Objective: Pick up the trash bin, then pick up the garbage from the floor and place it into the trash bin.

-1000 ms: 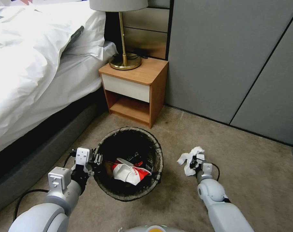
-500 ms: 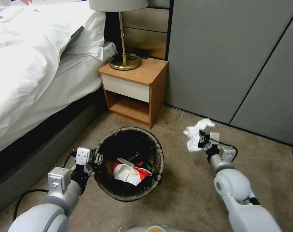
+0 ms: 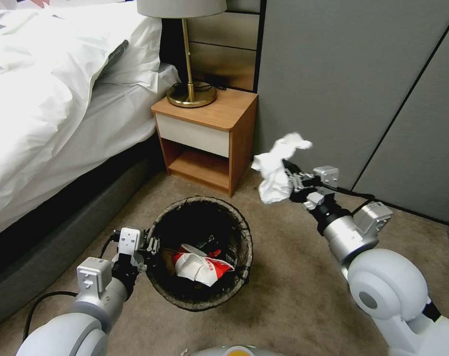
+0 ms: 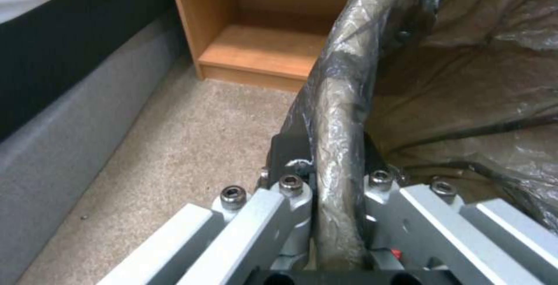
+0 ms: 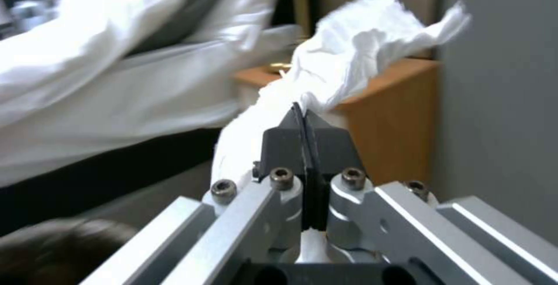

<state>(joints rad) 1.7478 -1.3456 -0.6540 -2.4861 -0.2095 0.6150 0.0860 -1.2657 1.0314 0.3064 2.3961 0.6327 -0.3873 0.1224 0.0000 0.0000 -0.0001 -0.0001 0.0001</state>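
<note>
- Head view: trash bin (image 3: 200,252) held above carpet before nightstand (image 3: 207,141); left gripper (image 3: 148,245) at its rim; right gripper (image 3: 290,179) holds white tissue (image 3: 275,168) up, right of nightstand.
- Left wrist view: fingers (image 4: 290,145) clamped on bag-covered rim.
- Right wrist view: fingers (image 5: 285,143) pinched together on tissue.

The lamp (image 3: 182,7) is cut off by the head view's top edge, and the bed (image 3: 51,99) by its left edge. In the trash bin (image 3: 239,227), the litter beneath the red-and-white carton (image 3: 200,264) is too dark to identify. The right wrist view's background is blurred.
</note>
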